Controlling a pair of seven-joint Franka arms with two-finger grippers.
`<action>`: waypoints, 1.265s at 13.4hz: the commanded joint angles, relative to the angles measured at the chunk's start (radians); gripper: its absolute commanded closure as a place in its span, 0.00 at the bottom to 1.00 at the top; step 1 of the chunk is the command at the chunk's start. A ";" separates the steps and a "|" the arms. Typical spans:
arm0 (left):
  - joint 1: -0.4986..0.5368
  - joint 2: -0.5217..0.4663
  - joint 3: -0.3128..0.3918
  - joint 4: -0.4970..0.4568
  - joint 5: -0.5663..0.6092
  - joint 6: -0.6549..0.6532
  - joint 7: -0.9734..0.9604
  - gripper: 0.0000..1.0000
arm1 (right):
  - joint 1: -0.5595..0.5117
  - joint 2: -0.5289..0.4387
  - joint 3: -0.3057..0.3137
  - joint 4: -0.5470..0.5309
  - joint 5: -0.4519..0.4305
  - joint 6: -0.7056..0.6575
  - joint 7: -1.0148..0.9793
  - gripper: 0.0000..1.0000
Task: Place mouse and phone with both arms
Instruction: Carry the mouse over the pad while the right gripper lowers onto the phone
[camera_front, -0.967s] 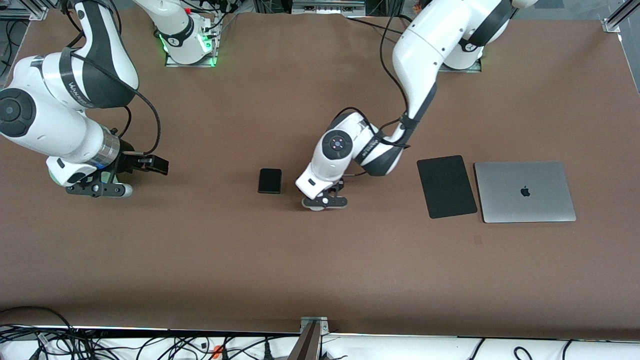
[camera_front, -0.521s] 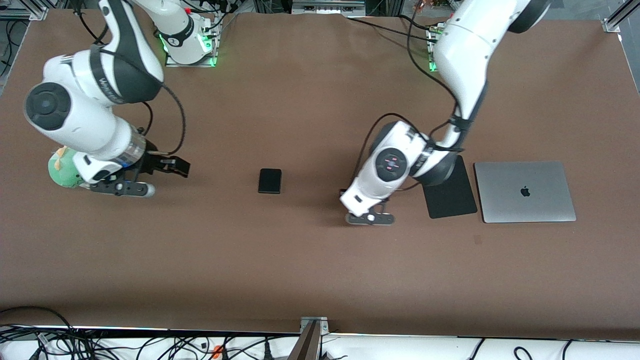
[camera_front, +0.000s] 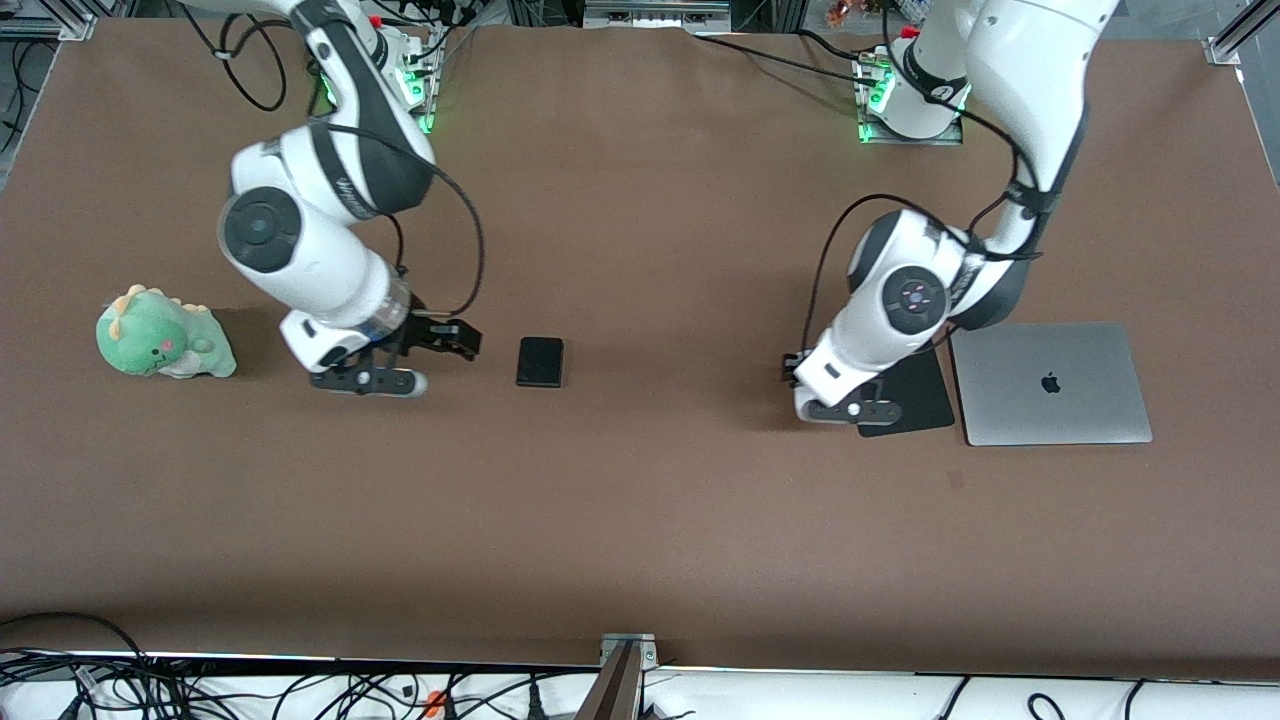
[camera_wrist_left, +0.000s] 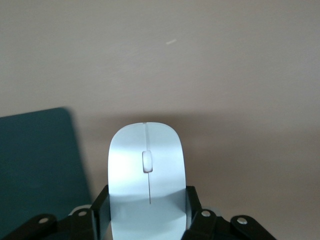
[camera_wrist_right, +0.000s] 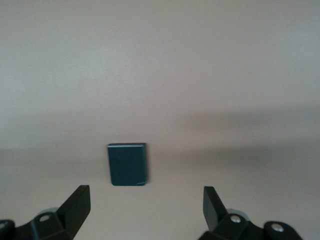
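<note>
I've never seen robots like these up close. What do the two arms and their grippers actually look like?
Both arms are glossy white rounded shells with dark grey bands at the joints and a round dark cap on the wrist joint. Black cables loop along each. The bases glow green. The left gripper and right gripper are black two-finger claws on flat bars with pale screw heads.

Bare table (camera_front: 640, 520) runs the whole length of the edge nearest the front camera. The laptop (camera_front: 1050, 383) and mouse pad (camera_front: 915, 395) crowd the left arm's end; a green plush dinosaur (camera_front: 160, 335) sits at the right arm's end of the table, and the phone (camera_front: 540, 361) lies mid-table.
</note>
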 joint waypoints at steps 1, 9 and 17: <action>0.096 -0.084 -0.021 -0.140 0.019 0.033 0.071 0.65 | 0.066 0.050 -0.006 0.014 -0.024 0.048 0.074 0.00; 0.203 -0.063 -0.022 -0.209 0.016 0.083 0.153 0.61 | 0.144 0.168 -0.010 -0.061 -0.133 0.234 0.098 0.00; 0.217 -0.003 -0.022 -0.209 0.013 0.148 0.166 0.31 | 0.159 0.179 -0.010 -0.212 -0.138 0.455 0.105 0.00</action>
